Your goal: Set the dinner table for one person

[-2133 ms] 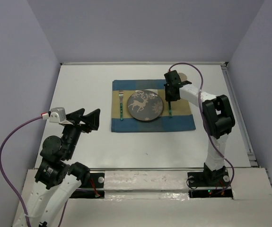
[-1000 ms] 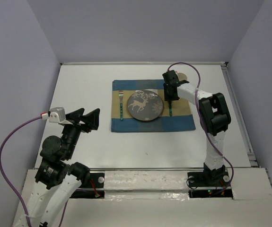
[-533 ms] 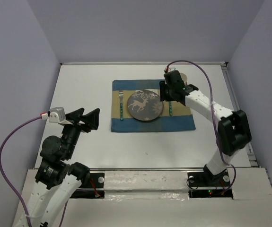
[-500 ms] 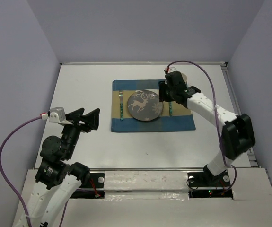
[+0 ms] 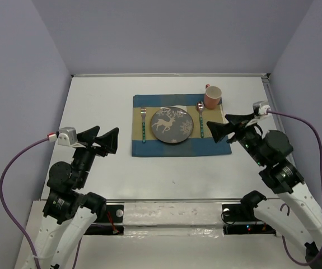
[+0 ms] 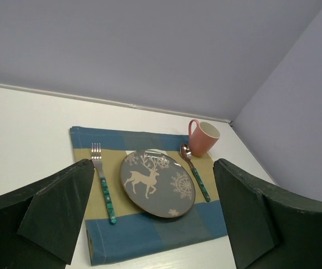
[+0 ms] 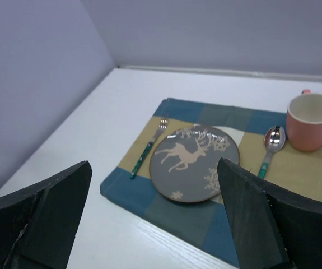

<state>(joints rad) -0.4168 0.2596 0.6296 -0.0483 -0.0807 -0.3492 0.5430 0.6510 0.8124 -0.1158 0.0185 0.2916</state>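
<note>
Dinner table (image 5: pixel 105 168): white top, filling the floor of the overhead view, with both arm bases at its near edge. A checked placemat (image 5: pixel 149 147) is laid flat on its far-centre part.

On the placemat, a grey plate (image 5: pixel 172 124) with a deer pattern is centred. A fork (image 5: pixel 143 126) is laid just left of it and a spoon (image 5: pixel 201 119) just right of it. Both have green handles pointing toward the arms, and neither touches the plate. A pink mug (image 5: pixel 212 96) is stood upright at the far right corner of the placemat, just beyond the spoon bowl.

Change noted: half a second earlier the right arm is recorded stretched over the right side of the placemat, hiding the mug and the spoon bowl. It is now drawn back to the near right of the table, and both items are uncovered with nothing touching them. The left arm is unchanged.

Judgement: the setting for one is taken as complete or very nearly so. No knife is seen, and no loose item is left in view to be placed.

Right gripper (image 5: pixel 217 123): jaws are spread wide and nothing is held. It is seen by the right edge of the placemat, apart from spoon and mug.

Left gripper (image 5: pixel 107 130): jaws are spread equally wide and nothing is held. It is positioned well to the left of the placemat.
</note>
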